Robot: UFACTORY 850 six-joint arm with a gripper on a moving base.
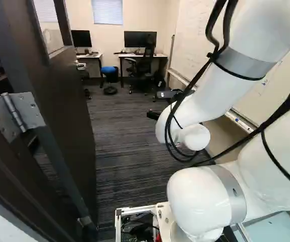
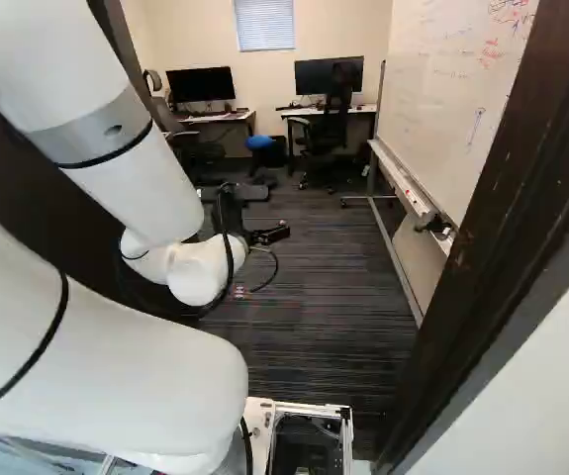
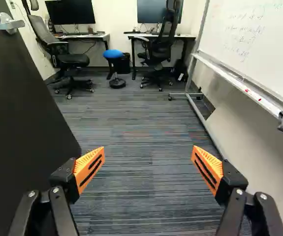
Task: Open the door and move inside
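"Standing open along the robot's left, how is the door (image 3: 18,123) seen?"

"Dark and plain below, it is fitted with a silver lever handle (image 3: 7,23). At the left of the left base view it is held by a metal hinge (image 1: 14,117), and its upper part is pierced by a glazed opening."

"And relative to the pincer (image 2: 269,236)?"

"It is found beside the pincer, on the left finger's side. The pincer is released: its orange pads (image 3: 90,167) are spread wide, with only carpet (image 3: 148,162) seen between them. Whether the door is touched by that finger cannot be told."

"Are any containers shown?"

"A black bin (image 3: 123,64) is partly hidden by a blue stool (image 3: 113,53); what is held inside cannot be made out. Red markers (image 3: 247,90) are carried in the tray (image 3: 230,78) of the whiteboard (image 3: 259,44), off to the right."

"And farther out?"

"By the far wall, a monitor (image 3: 71,12) is carried on one tabletop (image 3: 92,36), and a second is placed above the other, partly covered by a black chair (image 3: 163,42)."
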